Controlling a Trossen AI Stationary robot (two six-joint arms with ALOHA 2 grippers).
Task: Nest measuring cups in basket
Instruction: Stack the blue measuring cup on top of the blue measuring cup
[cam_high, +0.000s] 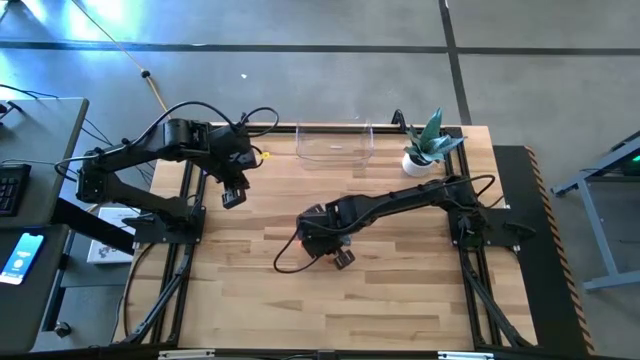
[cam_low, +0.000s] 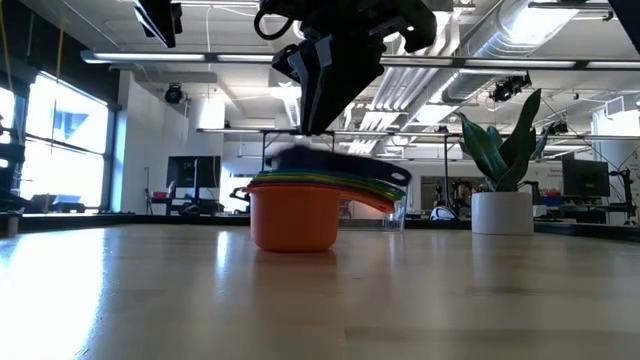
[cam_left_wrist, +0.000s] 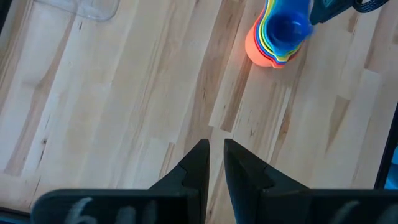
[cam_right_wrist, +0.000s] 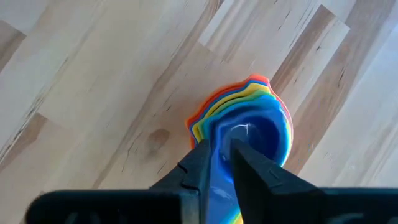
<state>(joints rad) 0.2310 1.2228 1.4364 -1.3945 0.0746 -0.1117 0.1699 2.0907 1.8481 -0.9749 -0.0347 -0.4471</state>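
The measuring cups (cam_low: 310, 205) sit nested in one stack on the wooden table (cam_high: 400, 300), a little left of the middle of the low view. The orange cup is the outermost and stands upright on its flat base, open side up; the yellow, green and blue rims show as thin bands above it, with a dark rim on top. In that view the flat handles fan out together to the right, roughly level with the tabletop, so the stack's long axis runs left to right across the frame.

In the left wrist view the stack (cam_left_wrist: 280, 34) lies in the upper right of the frame, blue bowl innermost and facing up.

In the right wrist view the stack (cam_right_wrist: 249, 134) fills the lower middle, its coloured rims stepped out toward the upper left.

The right gripper (cam_right_wrist: 222, 163) hangs directly over the stack, near the centre of the high view (cam_high: 325, 240). Its two fingers stand close together with a narrow gap, their tips down at the blue bowl; whether they pinch its rim or merely touch it cannot be told.

The left gripper (cam_left_wrist: 213, 160) waits above bare table toward the upper left of the high view (cam_high: 233, 195), its fingers nearly together with a thin slit between them, holding nothing.

The clear basket (cam_high: 335, 148) rests at the table's far edge, top centre of the high view, well apart from the stack. A potted plant (cam_high: 425, 150) stands just to its right.
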